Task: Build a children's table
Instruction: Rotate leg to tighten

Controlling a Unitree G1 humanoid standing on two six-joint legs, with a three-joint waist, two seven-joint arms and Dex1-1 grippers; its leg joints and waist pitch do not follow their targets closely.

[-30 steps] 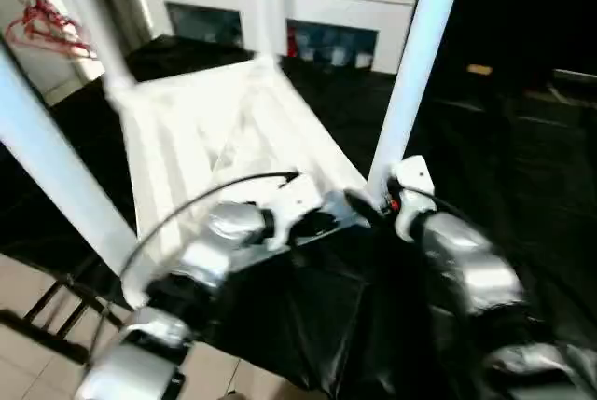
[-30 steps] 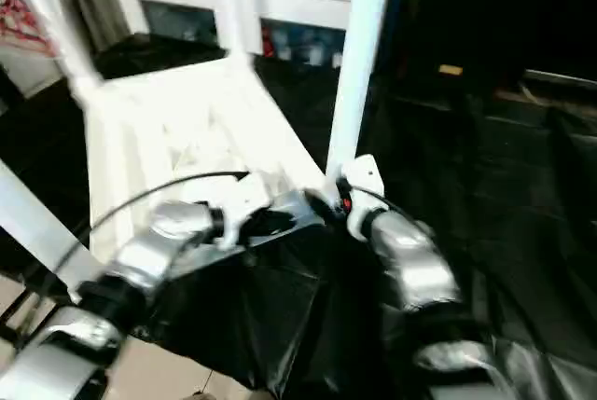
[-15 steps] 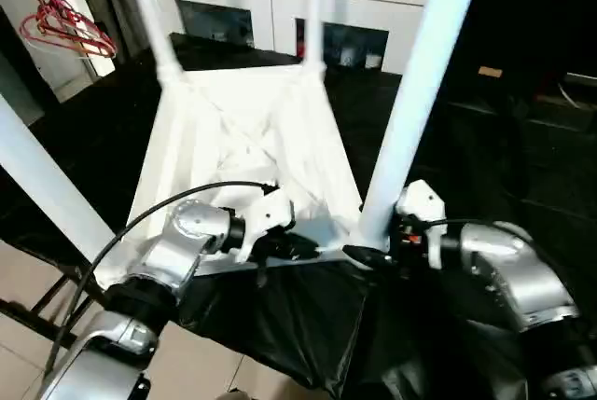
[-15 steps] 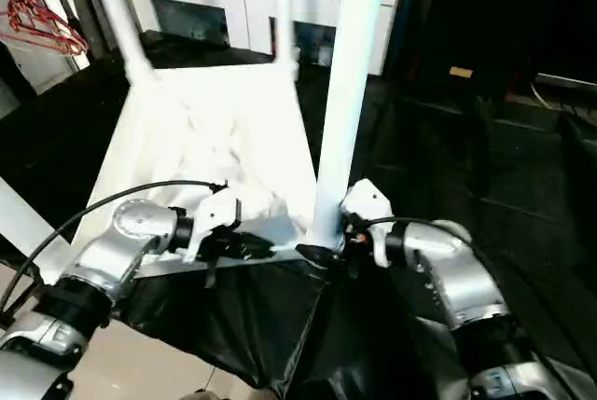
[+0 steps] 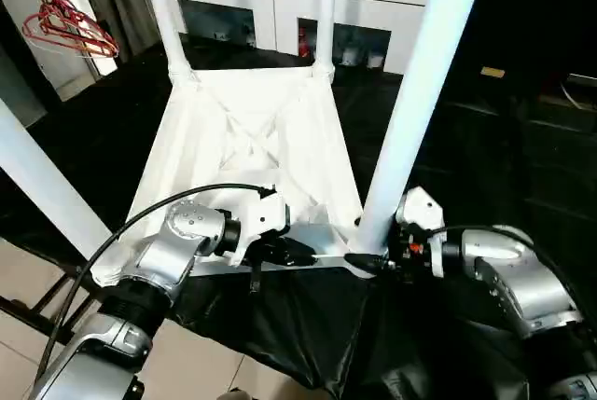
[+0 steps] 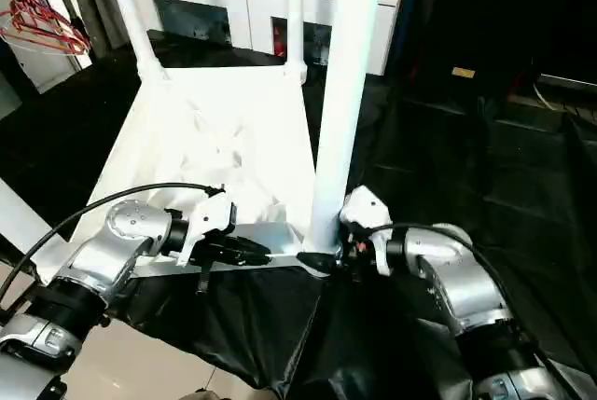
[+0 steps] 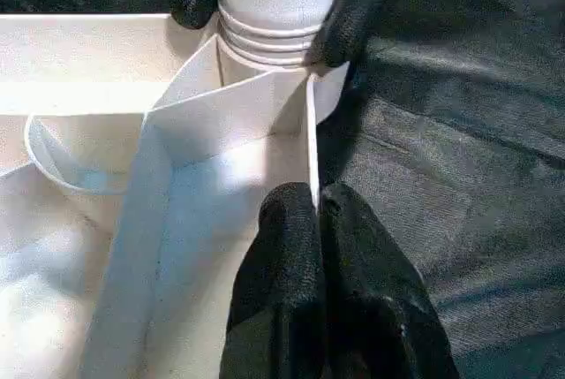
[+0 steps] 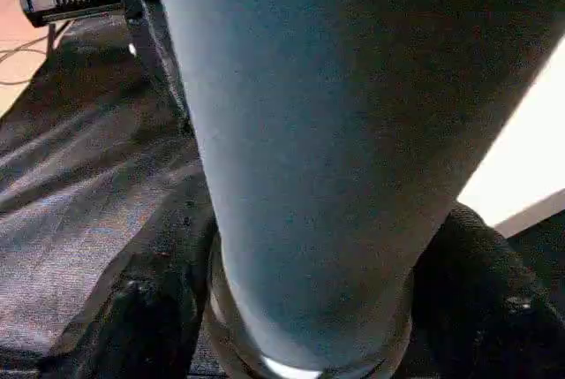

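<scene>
Right gripper (image 5: 366,260): level, fingers around leg (image 5: 410,111) base | left gripper (image 5: 300,255): clenched, at tabletop (image 5: 242,148) rim

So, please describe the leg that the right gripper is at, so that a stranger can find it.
Find the upturned white tabletop on the black cloth. The leg rises from its near corner on the robot's right. Alone among the four, it has the right gripper around its base.

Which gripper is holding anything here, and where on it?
The right gripper has its fingers around the base of the near-right leg, just above its corner socket. The left gripper is shut, pinching the tabletop's near edge.
</scene>
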